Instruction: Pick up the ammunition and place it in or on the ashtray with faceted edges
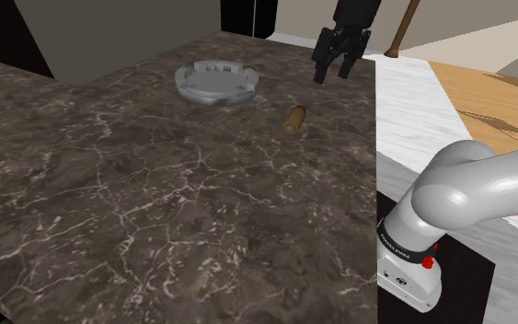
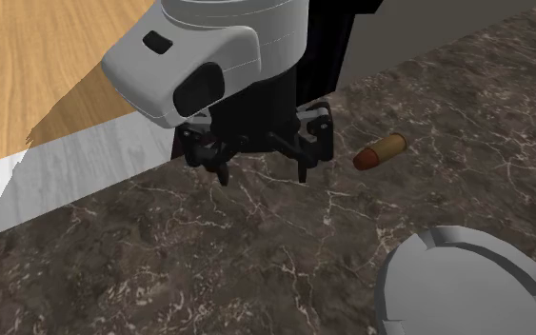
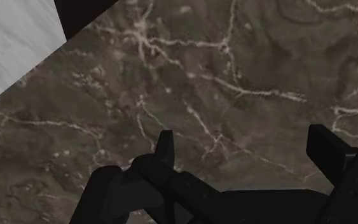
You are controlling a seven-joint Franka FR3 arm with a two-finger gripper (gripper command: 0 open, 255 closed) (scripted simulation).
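Dark veined tabletop (image 1: 137, 202) carrying everything | fingers (image 3: 165, 147) standing apart, gripping nothing, hovering by its edge | round (image 1: 293, 119) lying on its side near ashtray (image 1: 214, 83), not touching | step: reaching for round, so fingers should be straddling its narrow body, descending straight

The shoulder view looks from beside and behind the arm's base (image 1: 411, 262), down across the marble counter (image 1: 137, 202), with the gripper (image 1: 334, 74) at the far end. The second exterior view sits close to the gripper on the opposite side, facing back at it and downward. Both take in the bullet (image 1: 293, 119) and the ashtray (image 1: 215, 83) near the gripper. The wrist view looks down along the fingers (image 3: 166, 146), close above the counter and a white strip (image 3: 12, 44) beside it.
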